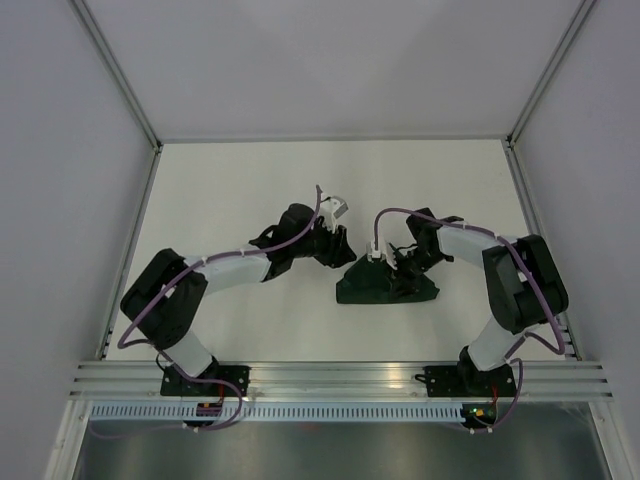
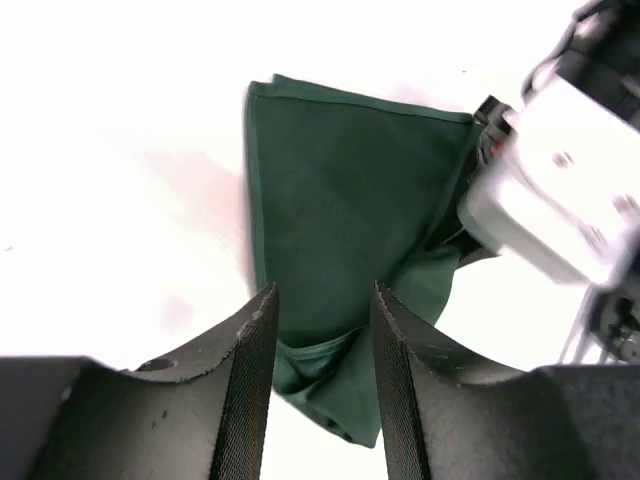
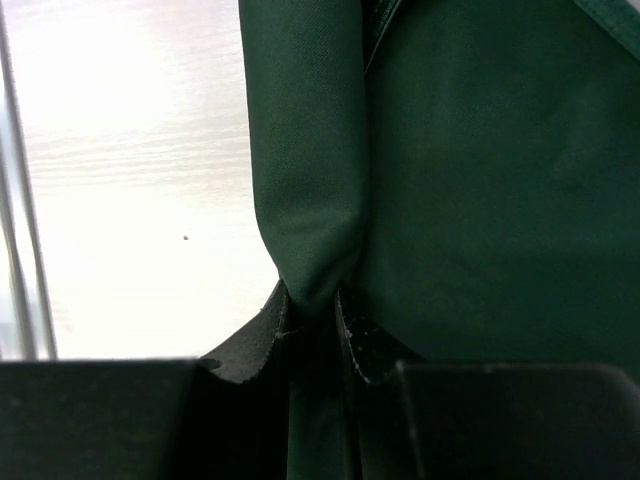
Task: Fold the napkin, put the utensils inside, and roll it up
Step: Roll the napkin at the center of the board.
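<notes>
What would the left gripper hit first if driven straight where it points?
Likely the napkin, lying directly ahead of the open left gripper; depth is unclear.

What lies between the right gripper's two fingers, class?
A fold of the napkin, pinched by the right gripper; the right wrist view shows it.

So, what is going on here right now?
Two robot arms are working on a green napkin on a white table. The right gripper is shut on a fold of the napkin. The left gripper is open at the napkin's edge and holds nothing. The napkin lies loosely folded; no utensils are in view.
</notes>
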Controlling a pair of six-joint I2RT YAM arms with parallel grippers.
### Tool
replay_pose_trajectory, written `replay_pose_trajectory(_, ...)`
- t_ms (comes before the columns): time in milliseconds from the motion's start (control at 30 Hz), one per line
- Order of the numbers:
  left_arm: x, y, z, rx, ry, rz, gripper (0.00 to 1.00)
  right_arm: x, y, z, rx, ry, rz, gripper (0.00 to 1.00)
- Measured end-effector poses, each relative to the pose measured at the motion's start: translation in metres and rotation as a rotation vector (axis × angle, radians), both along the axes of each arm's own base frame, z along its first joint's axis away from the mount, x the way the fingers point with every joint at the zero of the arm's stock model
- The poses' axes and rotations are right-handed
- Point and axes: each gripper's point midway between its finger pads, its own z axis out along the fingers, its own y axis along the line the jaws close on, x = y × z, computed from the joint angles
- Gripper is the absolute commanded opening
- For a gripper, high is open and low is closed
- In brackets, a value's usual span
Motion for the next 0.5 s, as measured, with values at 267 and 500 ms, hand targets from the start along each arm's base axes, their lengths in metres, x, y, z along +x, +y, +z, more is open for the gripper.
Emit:
replay_pose_trajectory(267,-0.050,-0.014,-0.011,0.131,-0.394,-0.030,0.48,-0.004,0.001,-0.001,0.042,0.220,-0.001,0.10)
replay_pose_trajectory(500,-0.084,-0.046,-0.013,0.266,-0.695,-0.168,0.49,-0.012,-0.001,-0.001,0.059,0.386,-0.023,0.09)
